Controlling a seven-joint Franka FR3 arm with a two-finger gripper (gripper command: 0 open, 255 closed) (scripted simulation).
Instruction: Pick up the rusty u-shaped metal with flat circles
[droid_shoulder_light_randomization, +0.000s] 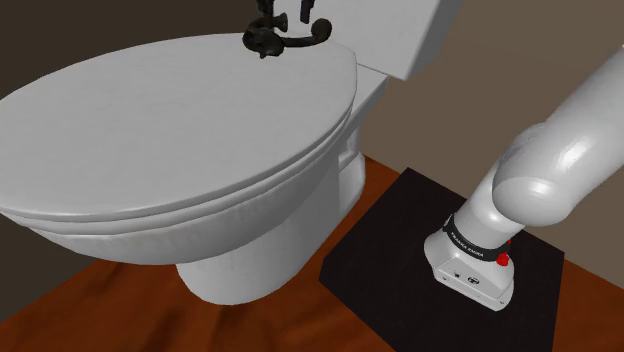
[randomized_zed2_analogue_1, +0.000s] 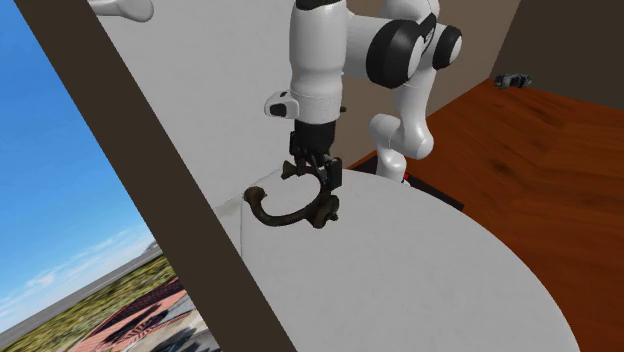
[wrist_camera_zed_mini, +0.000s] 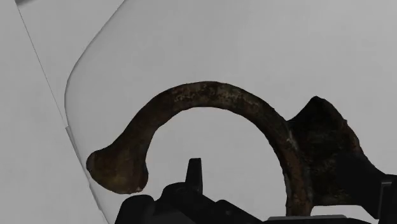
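Observation:
The rusty U-shaped metal piece (droid_shoulder_light_randomization: 290, 38) lies at the back of a white toilet's closed lid (droid_shoulder_light_randomization: 180, 130), near the tank. In the second exterior view the metal piece (randomized_zed2_analogue_1: 288, 215) curves below my gripper (randomized_zed2_analogue_1: 318, 180), which comes straight down onto its right arm. The wrist view shows the rusty arc (wrist_camera_zed_mini: 210, 95) with a flat rounded end on each side. My gripper (wrist_camera_zed_mini: 289, 188) straddles the arm by the broader flat end. Its left fingertip (wrist_camera_zed_mini: 194, 170) stands clear of the metal, so the gripper is open. In the shoulder view the gripper (droid_shoulder_light_randomization: 283, 15) hangs just over the piece.
The toilet tank (droid_shoulder_light_randomization: 400, 30) rises right behind the metal piece. My black stand (droid_shoulder_light_randomization: 400, 250) sits on a wooden floor (droid_shoulder_light_randomization: 100, 310) beside the bowl. A dark frame bar (randomized_zed2_analogue_1: 130, 180) and a sky view fill the second exterior view's left. A small dark object (randomized_zed2_analogue_1: 513, 79) lies far off on the floor.

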